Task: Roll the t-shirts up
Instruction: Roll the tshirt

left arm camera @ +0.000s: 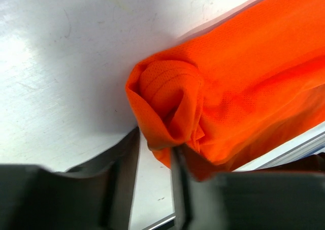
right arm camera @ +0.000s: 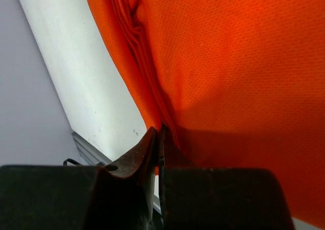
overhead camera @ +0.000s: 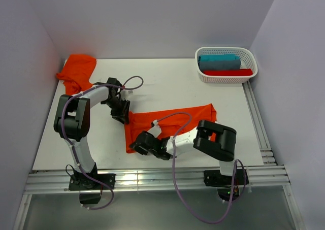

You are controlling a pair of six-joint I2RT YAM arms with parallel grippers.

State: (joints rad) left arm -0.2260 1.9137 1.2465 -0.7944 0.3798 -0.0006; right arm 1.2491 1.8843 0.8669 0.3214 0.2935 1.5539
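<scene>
An orange shirt point(overhead camera: 177, 119) lay folded into a long band across the middle of the white tabletop point(overhead camera: 172, 85), slanting slightly from near left to far right. Its left end was curled over into a small loose roll, seen close up from my left wrist.

My left pincer point(left arm camera: 156, 140) sat at that rolled end, released. Its two dark fingers stood apart with bare tabletop showing between them, and a flap of the roll touched the tip of the right-hand finger.

My right pincer point(right arm camera: 158, 133) was at the band's near edge, toward its left corner, clenched. Its fingers were pressed almost flat together, with a thin fold of the shirt's edge nipped at their tips. The fabric spread away from it smoothly, with a few narrow pleats along the edge.

A second shirt point(overhead camera: 76, 72), also orange, lay crumpled in the far left corner of the tabletop, well apart from the first.

In the far right corner stood a white lattice basket point(overhead camera: 226, 79). It held a teal cloth point(overhead camera: 219, 62) and, on its near side, a red cloth point(overhead camera: 228, 72); I could not tell whether they were rolled or folded.
</scene>
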